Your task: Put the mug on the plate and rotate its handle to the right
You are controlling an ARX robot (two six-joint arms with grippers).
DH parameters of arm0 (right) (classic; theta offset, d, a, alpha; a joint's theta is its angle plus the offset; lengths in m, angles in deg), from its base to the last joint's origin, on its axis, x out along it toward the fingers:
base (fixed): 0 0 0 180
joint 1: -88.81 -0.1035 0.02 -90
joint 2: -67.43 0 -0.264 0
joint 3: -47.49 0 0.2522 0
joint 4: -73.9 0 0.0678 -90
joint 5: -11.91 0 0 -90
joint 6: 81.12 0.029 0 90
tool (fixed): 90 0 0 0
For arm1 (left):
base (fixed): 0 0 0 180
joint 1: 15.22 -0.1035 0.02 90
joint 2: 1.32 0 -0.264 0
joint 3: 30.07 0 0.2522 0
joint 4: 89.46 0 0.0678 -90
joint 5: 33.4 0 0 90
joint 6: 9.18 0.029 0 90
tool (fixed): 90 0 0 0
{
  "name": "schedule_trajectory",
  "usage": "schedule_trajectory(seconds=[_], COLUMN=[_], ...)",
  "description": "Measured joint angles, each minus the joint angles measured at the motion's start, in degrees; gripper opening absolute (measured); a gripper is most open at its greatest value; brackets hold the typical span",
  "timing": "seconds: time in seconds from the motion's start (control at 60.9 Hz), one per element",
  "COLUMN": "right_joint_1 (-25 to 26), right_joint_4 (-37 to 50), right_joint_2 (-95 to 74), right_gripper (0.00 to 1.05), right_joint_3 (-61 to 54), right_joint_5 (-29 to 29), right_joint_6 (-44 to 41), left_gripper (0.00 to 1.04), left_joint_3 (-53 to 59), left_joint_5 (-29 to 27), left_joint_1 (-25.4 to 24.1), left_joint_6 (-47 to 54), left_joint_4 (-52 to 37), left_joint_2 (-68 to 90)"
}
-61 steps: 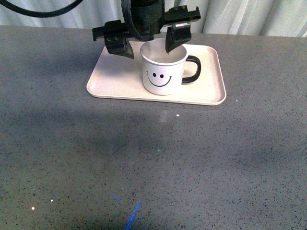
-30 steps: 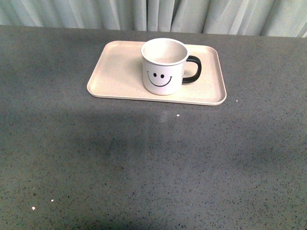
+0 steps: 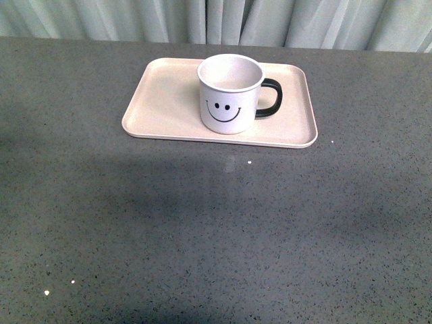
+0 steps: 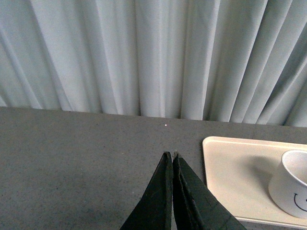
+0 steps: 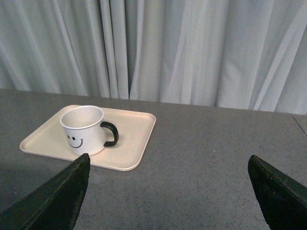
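White mug (image 3: 229,94) is standing upright on the plate (image 3: 165,101), slightly right of the plate's middle, with its base fully inside the rim. The mug is cylindrical, showing a black smiley face on the side turned toward the plate's near long edge. Its inside is showing plain white. The black glossy loop handle (image 3: 270,99) is pointing toward the plate's right short edge and is sitting over the plate surface.

The plate is pale pink-beige and rectangular, with rounded corners and a low rim, and is much wider than the mug. It is lying flat on the grey speckled table (image 3: 202,223), with a pale curtain (image 3: 304,20) hanging beyond the plate's far edge.

Mug is standing free, with both grippers apart from it. Left gripper (image 4: 171,154) is hanging over the table beyond the plate's left short edge, fingers pressed together and gripping nothing. Right gripper (image 5: 168,158) is hovering well apart from the plate, off its right near corner, fingers spread wide and holding nothing.
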Motion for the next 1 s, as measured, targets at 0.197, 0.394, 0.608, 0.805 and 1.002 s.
schedule_trajectory(seconds=[0.197, 0.394, 0.608, 0.805, 1.002], right_joint_1=[0.00, 0.00, 0.00, 0.00, 0.00], right_joint_4=[0.00, 0.00, 0.00, 0.00, 0.00], right_joint_2=[0.00, 0.00, 0.00, 0.00, 0.00], right_gripper=[0.96, 0.96, 0.96, 0.96, 0.96], right_joint_3=[0.00, 0.00, 0.00, 0.00, 0.00], right_joint_5=[0.04, -0.02, 0.02, 0.00, 0.02], right_joint_6=[0.00, 0.00, 0.00, 0.00, 0.00], left_gripper=[0.01, 0.01, 0.01, 0.01, 0.01], left_joint_3=[4.85, 7.58, 10.29, 12.59, 12.59], left_joint_5=[2.29, 5.79, 5.95, 5.95, 5.95], left_joint_1=[-2.56, -6.25, -6.36, -6.36, -6.36], left_joint_6=[0.04, 0.13, 0.15, 0.20, 0.20], left_joint_4=[1.90, 5.20, 11.10, 13.27, 19.58], left_joint_2=[-6.47, -12.76, -21.20, -26.21, -32.92])
